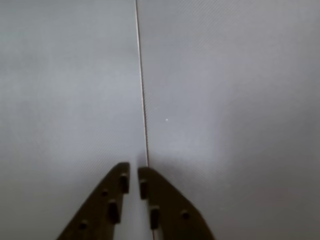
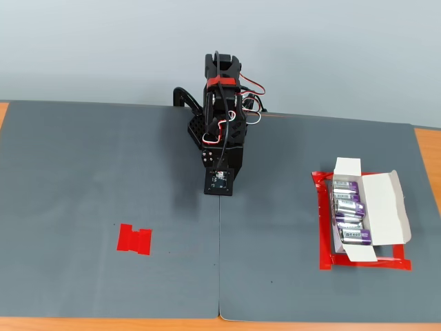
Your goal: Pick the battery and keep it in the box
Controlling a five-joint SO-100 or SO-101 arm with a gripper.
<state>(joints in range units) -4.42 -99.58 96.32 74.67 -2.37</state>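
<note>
The gripper (image 1: 134,175) is sitting closed, its two dark fingers nearly touching at the tips with only a thin slit between them and nothing held there, and in the wrist view it is pointing down at bare grey mat (image 1: 225,100) right beside a thin seam (image 1: 142,90) running up the picture. In the fixed view the black arm (image 2: 222,131) is standing folded at the far middle of the table, its gripper hidden beneath the wrist camera, well apart from everything else. The box (image 2: 365,210) is lying open at the right side of that view, its lid flap folded out to the right and a smaller flap standing out at each end, and it is resting inside a red tape outline (image 2: 322,227) stuck to the mat. At least five purple and silver batteries are lying in it, stacked in a single row from the far end toward the near end, each touching the next; the nearest battery (image 2: 355,236) is showing its pale label most clearly. Each cell is lying on its side with its long axis running left to right across the view, crosswise to the long side of the box. One flat red tape patch (image 2: 134,239) is sitting on the left half of the mat, with no battery on it. The orange table edge (image 2: 427,158) is showing beyond the mat.
</note>
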